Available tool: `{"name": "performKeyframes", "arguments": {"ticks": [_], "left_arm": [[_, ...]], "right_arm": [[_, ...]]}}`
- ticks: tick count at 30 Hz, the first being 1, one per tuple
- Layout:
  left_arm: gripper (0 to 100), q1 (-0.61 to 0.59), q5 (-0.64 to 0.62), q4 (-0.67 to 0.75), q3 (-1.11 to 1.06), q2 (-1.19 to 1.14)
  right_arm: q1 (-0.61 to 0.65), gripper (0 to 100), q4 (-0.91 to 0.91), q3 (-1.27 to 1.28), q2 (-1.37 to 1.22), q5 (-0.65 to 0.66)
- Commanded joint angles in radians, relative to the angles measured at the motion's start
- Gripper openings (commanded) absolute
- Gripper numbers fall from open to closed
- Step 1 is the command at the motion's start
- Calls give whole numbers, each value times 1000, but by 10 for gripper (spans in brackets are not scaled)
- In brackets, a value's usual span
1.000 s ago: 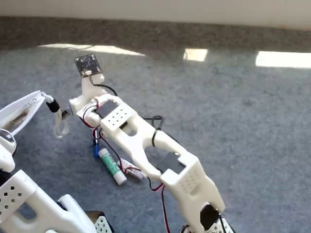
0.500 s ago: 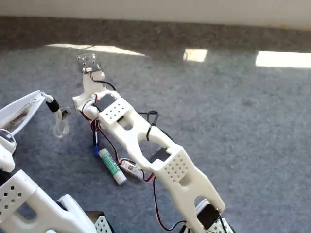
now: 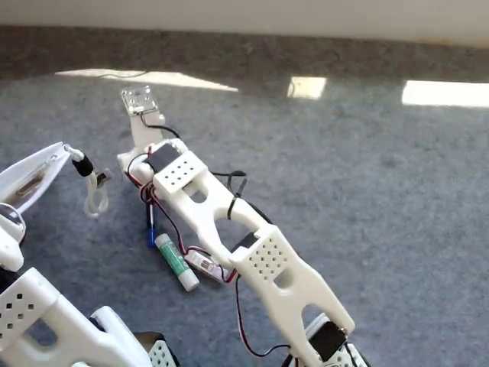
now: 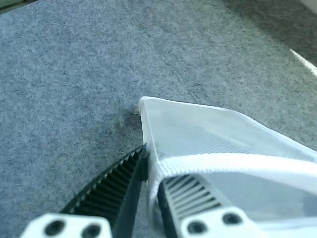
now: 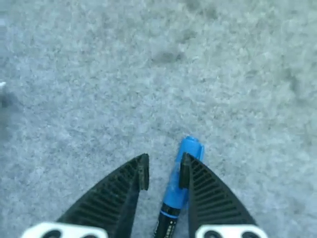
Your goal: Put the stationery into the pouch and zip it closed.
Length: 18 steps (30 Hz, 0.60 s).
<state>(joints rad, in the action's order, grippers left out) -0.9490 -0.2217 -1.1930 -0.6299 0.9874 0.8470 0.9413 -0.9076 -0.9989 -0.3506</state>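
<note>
Grey carpet (image 3: 367,199) as work surface, sun patches at the far edge. Rim of the white mesh pouch (image 4: 213,134) pinched tight in the left claw (image 4: 151,168), likely to keep the mouth lifted for loading; right claw (image 5: 163,171) low over the carpet, narrowly parted with the blue pen (image 5: 189,151) between the tips, apparently lined up for a pick, glue stick (image 3: 176,261) lying near. Pen barrel cut off at frame edge, pad contact unclear, pouch contents unreadable through the mesh, small item beside the glue stick half under the arm.
</note>
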Motion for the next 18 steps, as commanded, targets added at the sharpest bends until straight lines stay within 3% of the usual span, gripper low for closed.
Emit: {"name": "performKeyframes", "arguments": {"ticks": [1,13,18], "left_arm": [[7,-7,-14,31,10,1],[7,-5,-14,31,10,1],[7,-5,-14,31,10,1]], "right_arm": [[-36,109,18,-50,10,-11],[-31,106,96,-50,-54,-6],[-8,3,97,-47,-54,58]]}}
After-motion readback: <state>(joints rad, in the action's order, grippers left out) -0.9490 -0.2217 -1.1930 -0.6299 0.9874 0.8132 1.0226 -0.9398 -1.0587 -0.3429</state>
